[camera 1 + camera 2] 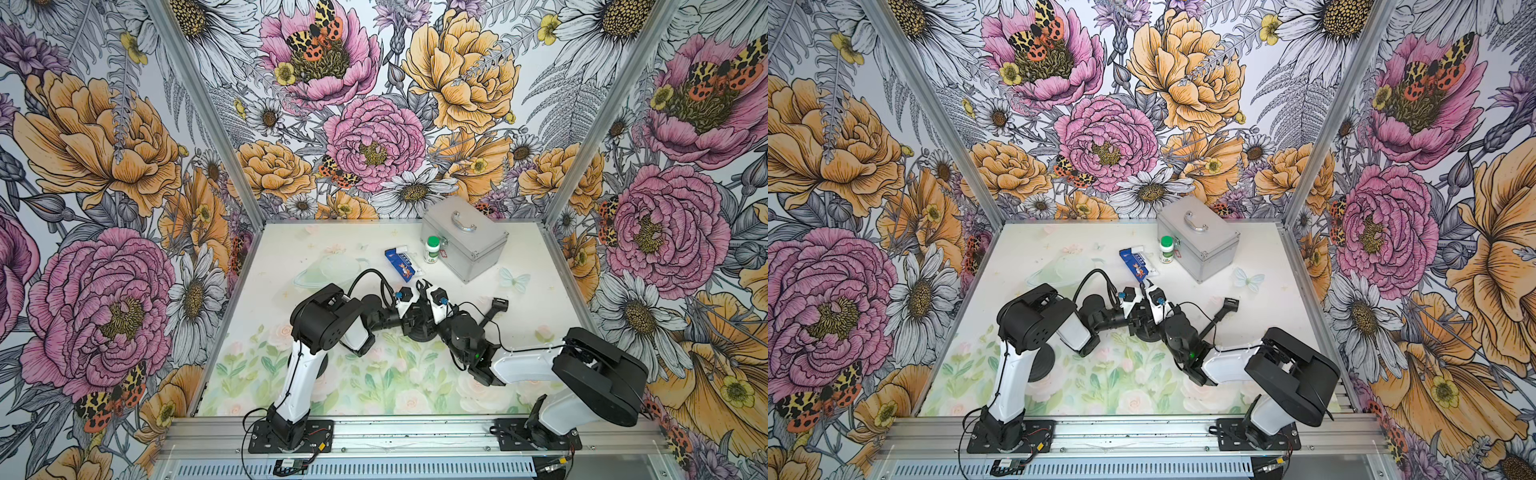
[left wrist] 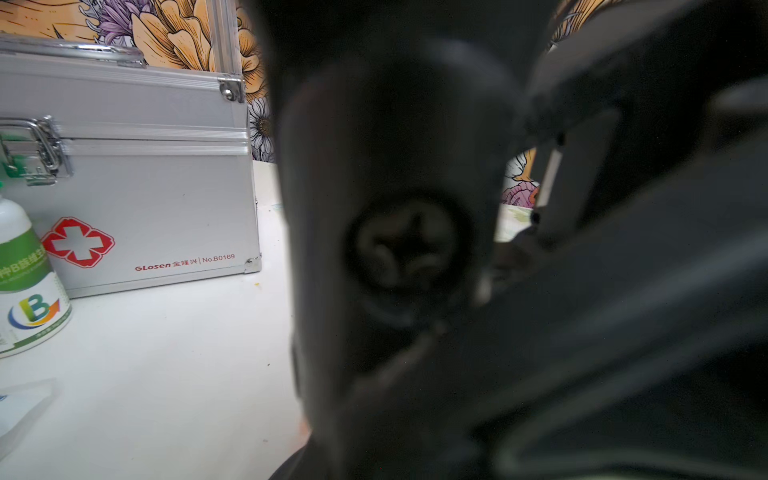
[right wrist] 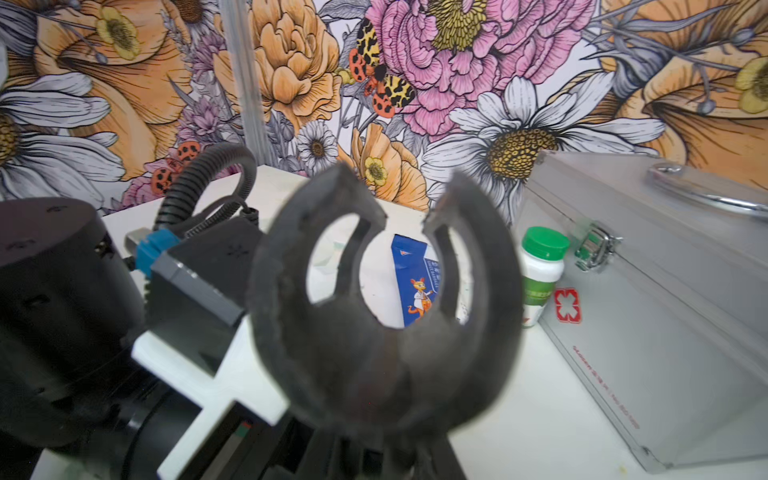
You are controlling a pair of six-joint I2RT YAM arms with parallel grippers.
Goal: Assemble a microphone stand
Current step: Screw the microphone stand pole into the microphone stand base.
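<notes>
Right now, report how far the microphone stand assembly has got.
Done: no finished joint is visible. In hand: the right arm holds the black C-shaped plastic microphone clip at the round black base, where the left arm meets it; what that one grips is too blurred. Left: the black rod with a rectangular head sits apart on the floral table, untouched.

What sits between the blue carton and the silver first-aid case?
A green-capped white bottle stands there, near the silver case, in both top views.
</notes>
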